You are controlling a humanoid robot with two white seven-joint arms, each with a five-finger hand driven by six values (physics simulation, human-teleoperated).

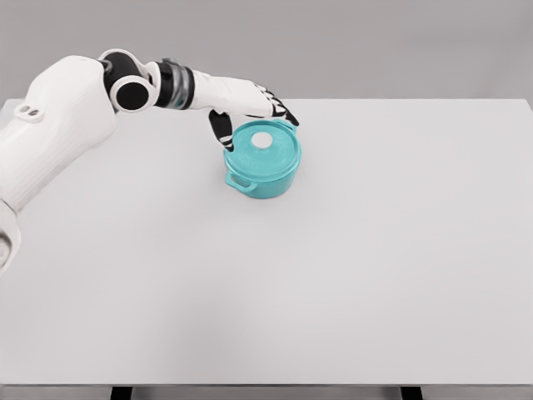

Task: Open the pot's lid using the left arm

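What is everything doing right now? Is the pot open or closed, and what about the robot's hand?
pot: upright on the table, closed.
lid: on the pot, not lifted.
left hand: at the lid's far edge, fingers spread around it, holding nothing yet.
table: holding the pot.
right hand: not in view.

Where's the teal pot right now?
In the head view the teal pot sits on the white table, toward the far edge and a little left of centre, lid on, with the left hand at its far-left rim.
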